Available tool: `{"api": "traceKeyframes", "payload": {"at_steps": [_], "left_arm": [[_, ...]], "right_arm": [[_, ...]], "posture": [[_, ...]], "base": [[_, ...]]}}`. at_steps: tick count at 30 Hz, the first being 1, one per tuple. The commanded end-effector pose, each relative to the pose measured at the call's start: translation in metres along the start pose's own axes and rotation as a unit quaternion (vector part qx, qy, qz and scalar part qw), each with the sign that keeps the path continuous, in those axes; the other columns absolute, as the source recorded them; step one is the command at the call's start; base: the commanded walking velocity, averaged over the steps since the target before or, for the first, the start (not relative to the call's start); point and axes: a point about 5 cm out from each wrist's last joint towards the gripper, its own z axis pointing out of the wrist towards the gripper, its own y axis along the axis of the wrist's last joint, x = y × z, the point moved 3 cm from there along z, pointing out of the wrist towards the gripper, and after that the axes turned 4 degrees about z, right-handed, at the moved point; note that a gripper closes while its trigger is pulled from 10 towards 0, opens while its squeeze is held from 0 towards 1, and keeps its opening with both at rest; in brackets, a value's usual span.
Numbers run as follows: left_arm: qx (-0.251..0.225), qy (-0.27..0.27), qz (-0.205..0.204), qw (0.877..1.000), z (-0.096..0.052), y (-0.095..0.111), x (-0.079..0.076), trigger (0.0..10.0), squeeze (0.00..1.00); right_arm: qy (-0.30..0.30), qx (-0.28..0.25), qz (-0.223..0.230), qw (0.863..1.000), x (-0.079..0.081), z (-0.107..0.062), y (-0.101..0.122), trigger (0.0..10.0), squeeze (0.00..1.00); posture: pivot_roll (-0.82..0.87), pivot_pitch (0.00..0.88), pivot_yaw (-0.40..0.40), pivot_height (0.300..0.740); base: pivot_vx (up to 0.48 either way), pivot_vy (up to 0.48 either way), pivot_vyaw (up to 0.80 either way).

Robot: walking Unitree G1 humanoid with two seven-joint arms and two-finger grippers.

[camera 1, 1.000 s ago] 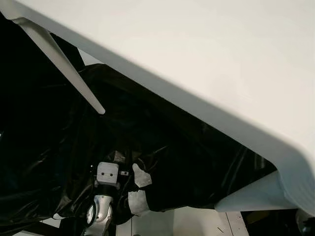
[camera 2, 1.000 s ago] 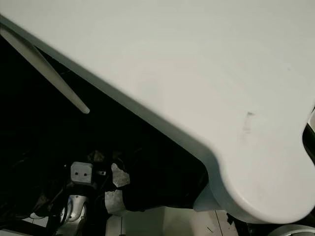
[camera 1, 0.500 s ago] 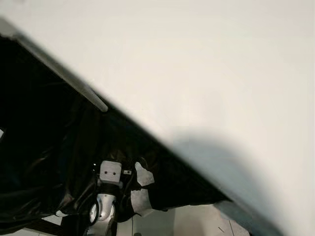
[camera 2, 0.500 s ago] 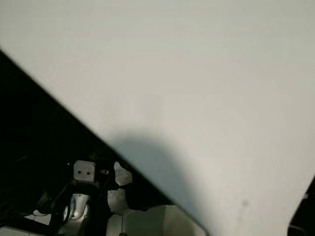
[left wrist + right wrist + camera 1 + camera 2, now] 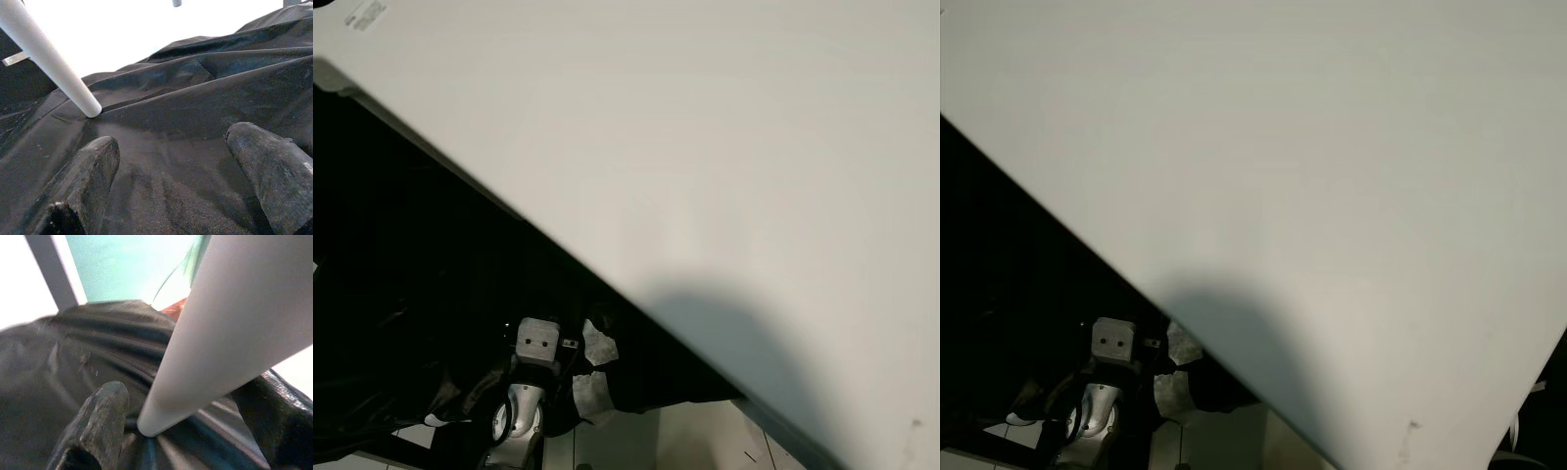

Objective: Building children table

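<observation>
Between the two black fingers of the right gripper (image 5: 161, 426), a thick white table leg (image 5: 230, 328) is seen, its foot set on the crumpled black plastic sheet (image 5: 73, 357); the fingers stand spread at either side of the leg, and whether they press on it cannot be told. The left gripper (image 5: 171, 161) is held open and empty above the same sheet, with a second, slimmer-looking white table leg (image 5: 49, 58) planted on the sheet beyond its fingertips and well apart from them. From the head views, the white tabletop (image 5: 705, 166) is shown very close to the camera, covering most of the scene, its long edge running diagonally over the black sheet; a small label (image 5: 367, 17) is fixed near its far left corner. Below that edge the robot's silver left arm and gripper and a strip of pale floor (image 5: 695, 441) are visible.

Risk, as judged: the sheet is slick and wrinkled, so a leg foot may skid or snag as the table is shifted. With the tabletop blocking the head camera, the right gripper is guided by its wrist view alone, and a finger may be pinched or a leg wrenched at its joint.
</observation>
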Motion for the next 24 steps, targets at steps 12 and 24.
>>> {"api": "traceKeyframes", "payload": {"at_steps": [12,24], "left_arm": [[0.026,-0.020,-0.003,0.999,-0.005,-0.009,-0.006,10.0,0.00],[0.030,-0.021,-0.001,0.999,-0.007,-0.011,-0.006,10.0,0.00]], "right_arm": [[0.148,-0.041,-0.137,0.979,0.039,-0.019,0.006,0.0,0.00],[0.193,-0.068,-0.170,0.964,0.050,-0.025,0.022,2.6,0.00]], "posture": [[0.05,0.000,0.030,0.740],[0.05,0.000,0.028,0.740]], "base": [[0.000,0.000,0.00],[0.000,0.000,0.00]]}}
